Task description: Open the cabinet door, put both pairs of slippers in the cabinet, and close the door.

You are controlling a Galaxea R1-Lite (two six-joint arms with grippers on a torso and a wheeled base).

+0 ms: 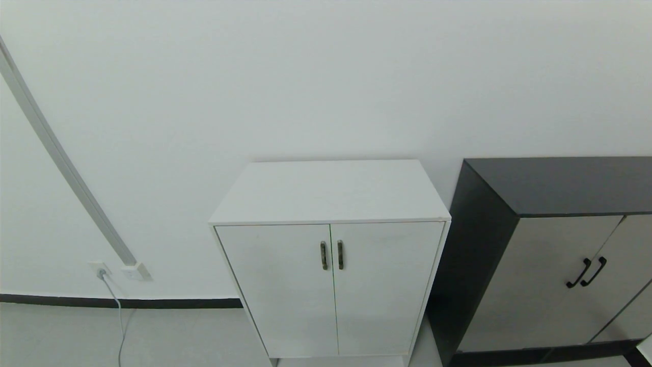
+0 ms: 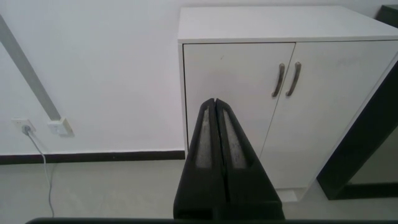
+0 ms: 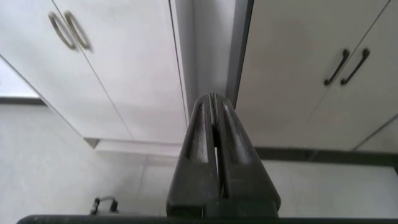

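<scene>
Where the white wall runs down toward the floor at the far left of the head view, a grey cable duct (image 1: 61, 158) slants down to a wall socket (image 1: 99, 269), and a thin cable (image 1: 120, 321) drops from the socket to the floor. Right of these, the white cabinet (image 1: 331, 193) stands against the wall with both doors shut: the left door (image 1: 280, 290) and the right door (image 1: 382, 285) meet at a narrow seam, with the left handle (image 1: 324, 255) and the right handle (image 1: 340, 254) upright on either side of it. Just beside it on the right stands a black cabinet (image 1: 560, 183), whose pale doors (image 1: 540, 285) are also shut. The left gripper (image 2: 214, 102) hangs in front of the white cabinet's left door, its fingers pressed together with nothing between them. The right gripper (image 3: 213, 98) points at the gap between the two cabinets, its fingers likewise closed and empty.
</scene>
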